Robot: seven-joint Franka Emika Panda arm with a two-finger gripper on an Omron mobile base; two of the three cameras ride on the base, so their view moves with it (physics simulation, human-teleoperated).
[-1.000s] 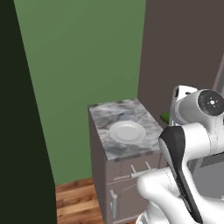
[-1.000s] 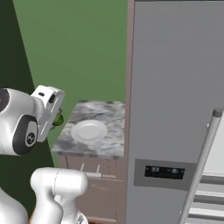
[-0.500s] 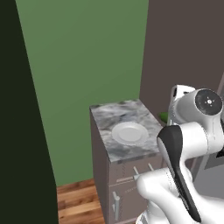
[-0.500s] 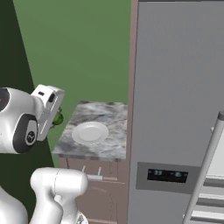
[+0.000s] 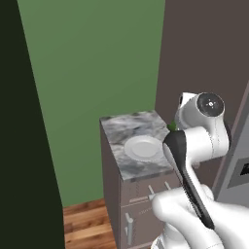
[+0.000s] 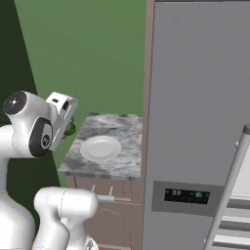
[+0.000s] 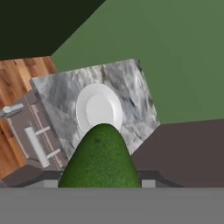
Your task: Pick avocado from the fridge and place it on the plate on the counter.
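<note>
One avocado (image 7: 101,158) sits clenched between our fingers, its dark green bumpy bulk rising from 6 o'clock in the hand view and overlapping the near rim of the white plate (image 7: 99,110). In the right base view a sliver of that green shows at the gripper (image 6: 68,128), at about 9 o'clock from the plate (image 6: 100,148) and off the counter's (image 6: 119,166) left edge; in the left base view the same green speck (image 5: 172,127) peeks out beside the wrist, at 2 o'clock from the plate (image 5: 142,147).

Over the last second the counter (image 5: 130,127) and plate have stayed almost in place in both base views, and the fridge with them, so we read that as our base standing still, not driving. Relative to our own body the hand has shifted. The fridge (image 6: 195,112) now stands open at 3 o'clock of the counter.

We judge the pick done and the carry well along: the plate lies bare, and what remains is to bring the fruit over its middle, lower, and let go.
</note>
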